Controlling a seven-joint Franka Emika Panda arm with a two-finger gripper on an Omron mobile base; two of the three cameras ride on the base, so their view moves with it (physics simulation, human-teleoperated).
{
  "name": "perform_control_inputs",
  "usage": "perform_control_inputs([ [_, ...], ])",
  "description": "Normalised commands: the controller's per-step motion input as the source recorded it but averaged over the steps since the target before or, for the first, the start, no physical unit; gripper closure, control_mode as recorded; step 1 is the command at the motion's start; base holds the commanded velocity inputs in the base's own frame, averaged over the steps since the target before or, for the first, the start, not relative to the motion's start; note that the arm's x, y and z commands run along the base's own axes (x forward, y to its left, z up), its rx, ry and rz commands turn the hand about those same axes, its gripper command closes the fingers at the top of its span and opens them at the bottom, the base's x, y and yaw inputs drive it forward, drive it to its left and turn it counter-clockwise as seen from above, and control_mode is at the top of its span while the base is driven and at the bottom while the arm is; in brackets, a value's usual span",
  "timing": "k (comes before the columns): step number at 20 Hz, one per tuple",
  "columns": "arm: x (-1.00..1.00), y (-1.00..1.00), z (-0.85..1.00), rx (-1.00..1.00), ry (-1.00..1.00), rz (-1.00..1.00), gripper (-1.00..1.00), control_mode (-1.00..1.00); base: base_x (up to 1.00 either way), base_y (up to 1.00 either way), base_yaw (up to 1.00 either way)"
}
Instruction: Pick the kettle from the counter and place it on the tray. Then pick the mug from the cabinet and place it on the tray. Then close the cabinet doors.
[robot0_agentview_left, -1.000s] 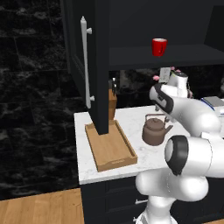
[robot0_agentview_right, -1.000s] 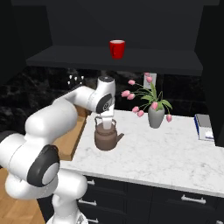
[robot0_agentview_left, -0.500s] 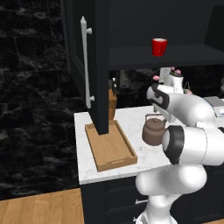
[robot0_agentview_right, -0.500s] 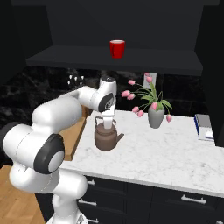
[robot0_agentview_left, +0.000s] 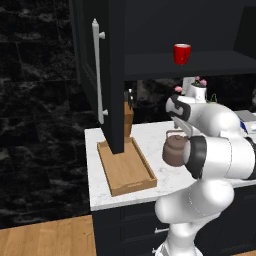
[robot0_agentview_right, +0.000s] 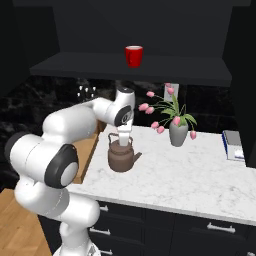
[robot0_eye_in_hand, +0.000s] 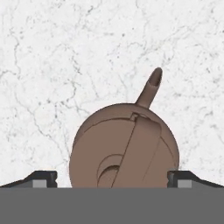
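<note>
Two fingertips (robot0_eye_in_hand: 41, 177) spread wide, one each side of the kettle (robot0_eye_in_hand: 124, 146), gripper (robot0_eye_in_hand: 111, 179) right above it, gripping nothing. Kettle sits upright on the counter (robot0_agentview_right: 200, 175), spout pointing away from the hand, broad flat handle arched over the lid. Tray (robot0_agentview_left: 125, 167) lies on the counter left of the kettle, apart from it, under the open cabinet door (robot0_agentview_left: 97, 75). Mug (robot0_agentview_right: 133, 55) on the cabinet shelf (robot0_agentview_right: 75, 67) above the kettle. Flower vase (robot0_agentview_right: 178, 134) right of the kettle.
</note>
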Motion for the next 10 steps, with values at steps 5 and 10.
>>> perform_control_inputs([
  [5,0.10,0.00,-0.13,0.00,0.05,-0.02,-1.00,-1.00,0.00,0.00,0.00],
  [10,0.02,0.00,-0.17,0.00,0.05,-0.01,1.00,-1.00,0.00,0.00,0.00],
])
